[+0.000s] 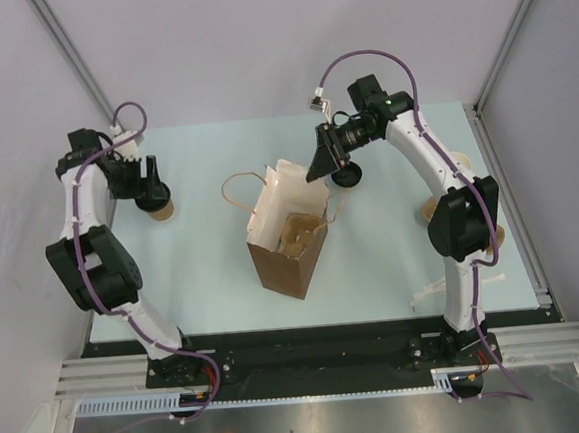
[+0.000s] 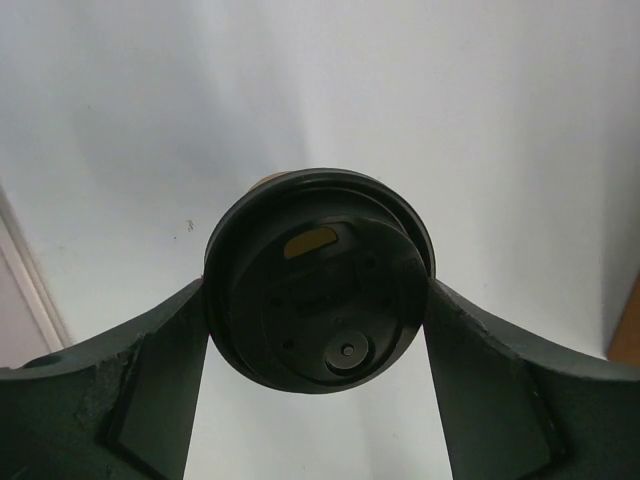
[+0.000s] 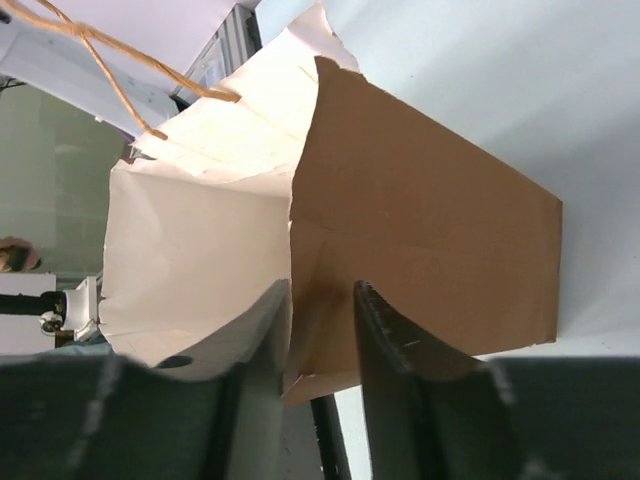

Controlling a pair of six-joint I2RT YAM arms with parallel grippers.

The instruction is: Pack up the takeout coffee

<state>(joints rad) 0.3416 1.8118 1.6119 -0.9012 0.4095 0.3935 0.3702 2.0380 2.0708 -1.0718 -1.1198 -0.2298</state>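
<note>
The left gripper (image 2: 318, 310) clasped the takeout coffee (image 1: 162, 208) at the far left, well apart from the bag (image 1: 287, 247), whose rim the right gripper (image 3: 322, 340) stood open at. Best, I thought, was carrying it upright and high over that rim.

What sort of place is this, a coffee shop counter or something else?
Most likely a robot test bench, not a shop: a left arm and right arm bolted to a metal rail beside a pale table, blank white walls, and a paper bag and coffee cup as props.
</note>
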